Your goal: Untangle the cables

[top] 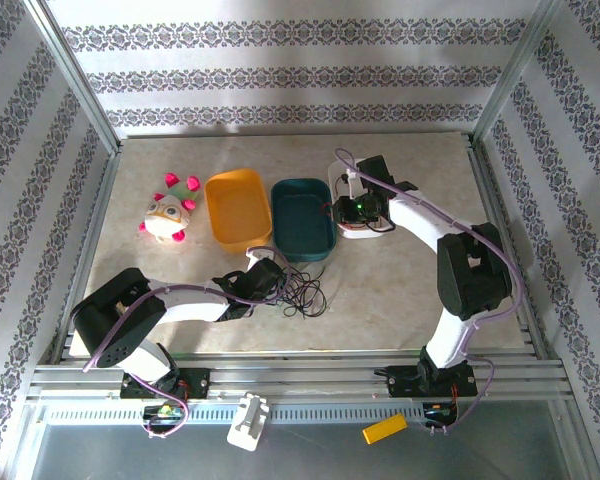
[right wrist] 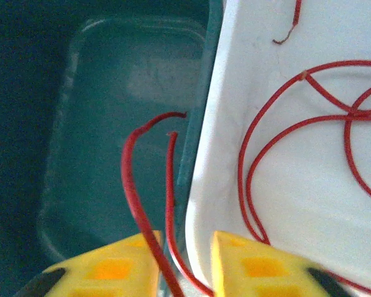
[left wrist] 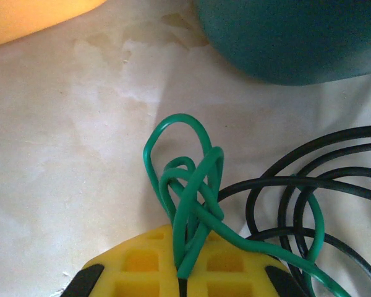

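Near worktop (left wrist: pixel 68 154) centre: left gripper (left wrist: pixel 181 267) clamped on green cable (left wrist: pixel 187 185) beside black cables (left wrist: pixel 284 180); right gripper (right wrist: pixel 185 250) slightly parted, red cable (right wrist: pixel 131 179) between fingers (right wrist: pixel 111 272), over teal tray (right wrist: pixel 80 124) rim.

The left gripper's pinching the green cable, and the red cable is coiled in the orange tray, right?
Not quite. The left gripper does pinch the green cable, but the red cable is coiled in the white tray, as the right wrist view shows.

Table (top: pixel 400 290) with trays (top: pixel 238 205), toy (top: pixel 168 215), cables (top: pixel 302 290)
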You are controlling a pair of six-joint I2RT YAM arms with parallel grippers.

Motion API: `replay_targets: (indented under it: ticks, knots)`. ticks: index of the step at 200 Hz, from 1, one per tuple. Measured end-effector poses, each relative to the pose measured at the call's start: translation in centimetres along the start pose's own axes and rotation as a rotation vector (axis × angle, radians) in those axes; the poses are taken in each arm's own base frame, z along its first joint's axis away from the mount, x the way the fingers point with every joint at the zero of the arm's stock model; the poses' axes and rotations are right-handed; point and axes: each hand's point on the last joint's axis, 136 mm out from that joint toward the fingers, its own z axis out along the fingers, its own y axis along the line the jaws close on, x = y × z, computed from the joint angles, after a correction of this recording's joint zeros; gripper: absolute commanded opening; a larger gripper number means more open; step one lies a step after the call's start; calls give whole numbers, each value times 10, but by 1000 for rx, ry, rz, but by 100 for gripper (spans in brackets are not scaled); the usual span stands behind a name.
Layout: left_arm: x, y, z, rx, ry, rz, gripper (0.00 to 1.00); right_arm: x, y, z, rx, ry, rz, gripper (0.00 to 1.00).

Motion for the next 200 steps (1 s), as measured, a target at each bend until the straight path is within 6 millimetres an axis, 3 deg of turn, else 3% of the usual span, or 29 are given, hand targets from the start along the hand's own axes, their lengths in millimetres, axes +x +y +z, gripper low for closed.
replay_targets:
  ticks: [16,51,88,118,140,167,176,188,200]
  knots:
    - [0,0,0,0,0,0,0,-3,-3,-1,17,-15,11,0]
    - [0,0,0,0,0,0,0,-16,-14,-15,66,-94,25,0]
    - [0,0,0,0,0,1,0,-32,-54,-45,156,-204,131,0]
    - [0,0,0,-1,1,1,0,-37,-85,-55,191,-249,241,0]
    - [0,0,0,-1,2,1,0,-37,-93,-52,193,-247,277,0]
    - [0,0,0,-3,5,2,0,-34,-89,-25,168,-185,271,0]
    - [0,0,0,-4,5,2,0,-29,-85,-14,156,-158,266,9]
    - [0,0,0,-4,5,2,0,-23,-79,-4,141,-127,266,38]
    - [0,0,0,-4,5,3,0,-19,-75,2,129,-107,271,48]
